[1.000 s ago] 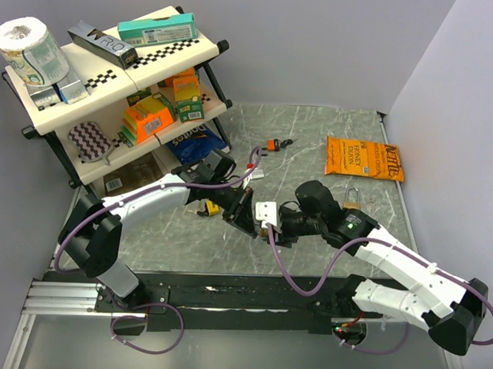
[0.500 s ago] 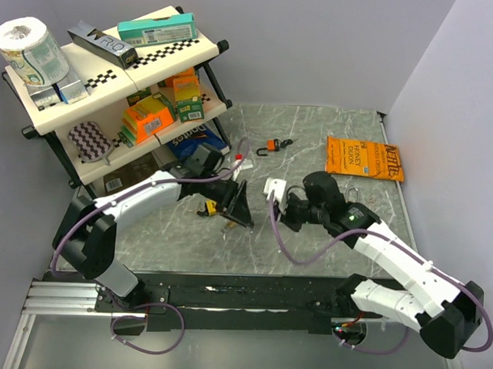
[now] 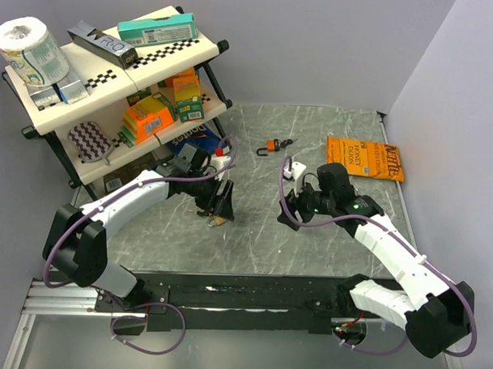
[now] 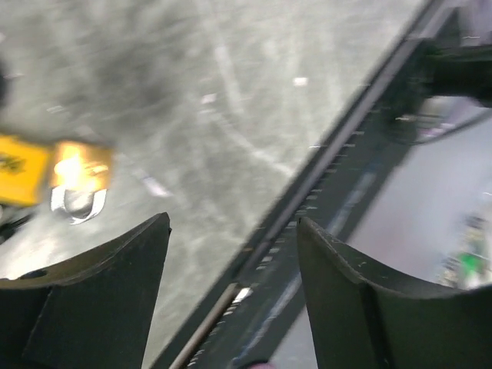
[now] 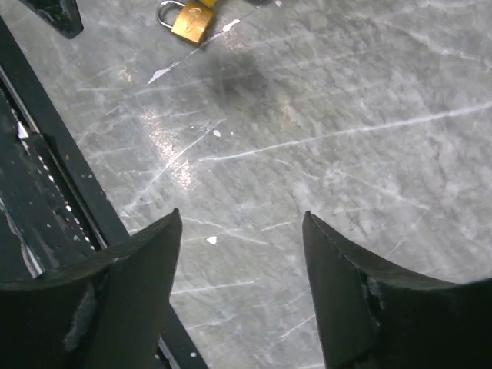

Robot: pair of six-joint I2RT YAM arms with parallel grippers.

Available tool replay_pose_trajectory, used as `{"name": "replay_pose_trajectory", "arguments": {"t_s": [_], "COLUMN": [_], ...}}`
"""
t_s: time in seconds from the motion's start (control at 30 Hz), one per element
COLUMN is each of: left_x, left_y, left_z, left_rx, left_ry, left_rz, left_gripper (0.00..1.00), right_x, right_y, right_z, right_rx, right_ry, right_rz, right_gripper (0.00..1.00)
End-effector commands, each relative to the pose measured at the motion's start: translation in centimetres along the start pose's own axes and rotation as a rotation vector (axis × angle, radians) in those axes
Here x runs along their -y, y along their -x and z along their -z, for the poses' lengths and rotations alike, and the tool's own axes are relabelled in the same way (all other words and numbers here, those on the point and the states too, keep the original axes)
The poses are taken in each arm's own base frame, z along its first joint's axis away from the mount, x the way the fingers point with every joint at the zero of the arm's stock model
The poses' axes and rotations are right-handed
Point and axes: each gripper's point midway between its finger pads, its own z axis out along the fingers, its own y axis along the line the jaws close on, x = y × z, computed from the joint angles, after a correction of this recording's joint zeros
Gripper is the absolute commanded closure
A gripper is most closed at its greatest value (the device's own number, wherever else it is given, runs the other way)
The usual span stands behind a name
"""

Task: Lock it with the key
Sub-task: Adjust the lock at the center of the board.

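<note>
A small brass padlock (image 3: 218,221) lies on the grey marble table (image 3: 329,131), with what looks like a yellow padlock (image 3: 205,207) against it. The left wrist view shows the padlock (image 4: 77,173) and the yellow one blurred at the far left, outside the fingers. My left gripper (image 3: 224,206) (image 4: 234,223) hovers just beside the padlock, open and empty. My right gripper (image 3: 298,209) (image 5: 242,217) is open over bare table to the right. The padlock (image 5: 192,21) shows at the top of its view, well beyond its fingertips.
A two-level shelf (image 3: 111,115) with boxes and a paper roll stands at the back left. An orange clip with keys (image 3: 272,145) and an orange snack bag (image 3: 365,159) lie at the back. A black rail (image 3: 227,289) runs along the near edge.
The two grippers were close together at the table's middle, the left one shut. Both have drawn apart and back and opened, and the padlock now lies on the table by the left gripper.
</note>
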Motion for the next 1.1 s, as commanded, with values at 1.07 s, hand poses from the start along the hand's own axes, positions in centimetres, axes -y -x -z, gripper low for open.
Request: {"name": "replay_pose_trajectory", "arguments": {"t_s": [1.07], "left_x": [-10.8], "left_y": [-3.4], "left_z": [-5.9], "left_rx": [-0.239], "left_ry": [0.491], "left_rz": [-0.314], "left_gripper": [0.34], "right_x": [0.7], "right_y": [0.8], "right_z": [2.0], "right_rx": [0.064], "right_ry": [0.000], "right_rz": [-0.123], "right_gripper": [0.19]}}
